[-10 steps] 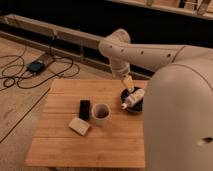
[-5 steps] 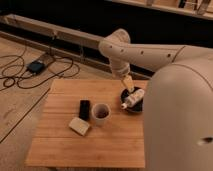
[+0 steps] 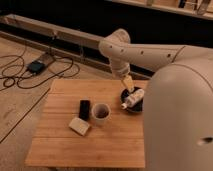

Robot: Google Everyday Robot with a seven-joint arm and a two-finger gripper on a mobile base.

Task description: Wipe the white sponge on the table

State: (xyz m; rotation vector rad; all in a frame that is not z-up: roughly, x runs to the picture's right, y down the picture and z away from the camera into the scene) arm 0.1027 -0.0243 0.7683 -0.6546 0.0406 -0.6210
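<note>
Camera view, one item per line.

- Table (image 3: 110, 145): square top of light-brown wooden planks, standing on a pale floor.
- White sponge (image 3: 80, 126): cream block lying flat on the table, left of centre and toward the front. It sits just in front of the black slab and beside the cup, with nothing touching it from above.
- Black slab (image 3: 85, 109): flat, phone-like, lying on the table. No writing on it can be read.
- Cup (image 3: 100, 114): pale and upright, just right of the slab. Its inside is dark and the contents cannot be told.
- Dark bowl (image 3: 128, 108): at the table's right edge, holding a white bottle (image 3: 134, 97) laid on its side. Any label cannot be read.
- Gripper (image 3: 127, 82): yellowish tip hanging high above the table, well apart from the sponge. Whether it is parted or closed cannot be told.
- Arm (image 3: 135, 50): cream, reaching in from the right.
- Robot body (image 3: 180, 120): hides the table's right side.
- Cables (image 3: 20, 75) and a dark box (image 3: 36, 66): on the floor, far left.
</note>
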